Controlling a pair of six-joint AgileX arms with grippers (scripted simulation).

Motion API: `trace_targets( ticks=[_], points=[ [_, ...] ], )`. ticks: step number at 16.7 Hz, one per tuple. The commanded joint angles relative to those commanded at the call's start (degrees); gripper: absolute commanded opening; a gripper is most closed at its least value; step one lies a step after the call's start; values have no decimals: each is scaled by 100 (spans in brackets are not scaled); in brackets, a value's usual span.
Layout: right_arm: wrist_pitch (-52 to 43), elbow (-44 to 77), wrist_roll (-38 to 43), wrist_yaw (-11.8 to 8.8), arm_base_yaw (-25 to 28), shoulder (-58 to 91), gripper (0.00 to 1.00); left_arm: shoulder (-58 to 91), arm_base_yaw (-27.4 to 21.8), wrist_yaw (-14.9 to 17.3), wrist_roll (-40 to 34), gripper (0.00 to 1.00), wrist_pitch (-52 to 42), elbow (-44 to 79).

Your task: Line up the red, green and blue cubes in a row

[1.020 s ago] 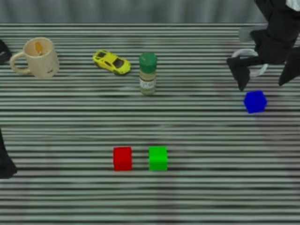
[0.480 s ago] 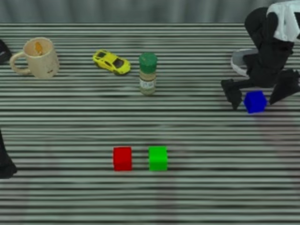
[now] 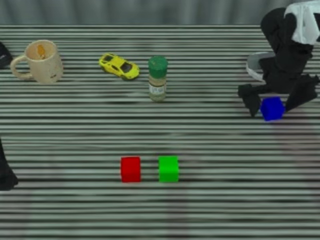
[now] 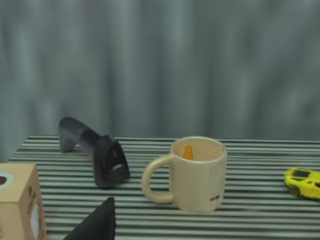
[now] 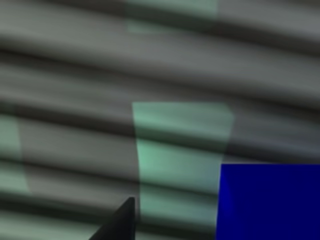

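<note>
The red cube (image 3: 130, 169) and the green cube (image 3: 168, 168) sit side by side, a small gap apart, in the front middle of the table. At the right, farther back, lies the blue cube (image 3: 272, 108). My right gripper (image 3: 275, 101) is low over it and open, one finger on each side of the cube. In the right wrist view the blue cube (image 5: 270, 200) fills the corner beside one dark fingertip (image 5: 122, 222), with a gap between them. My left arm (image 3: 6, 175) is parked at the table's left edge; one fingertip (image 4: 102, 220) shows, set well off to the side.
A cream mug (image 3: 44, 61), a yellow toy car (image 3: 119, 66) and a green-capped spice jar (image 3: 157, 78) stand along the back. A grey round object (image 3: 254, 65) lies under my right arm. A black handheld scanner (image 4: 97, 157) is behind the mug, and a cardboard box (image 4: 17, 202) is nearer, to the mug's left.
My right gripper has come down from behind the blue cube until its fingers straddle it; in the last half second they drew in slightly. The cubes have not moved.
</note>
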Motion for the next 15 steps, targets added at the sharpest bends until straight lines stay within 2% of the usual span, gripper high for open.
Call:
trace_targets(
  ticks=[8, 15],
  points=[
    [0, 0, 0, 0, 0, 0, 2, 0, 0, 0, 0, 100, 0, 0],
    [0, 0, 0, 0, 0, 0, 0, 0, 0, 0, 0, 100, 0, 0]
  ],
)
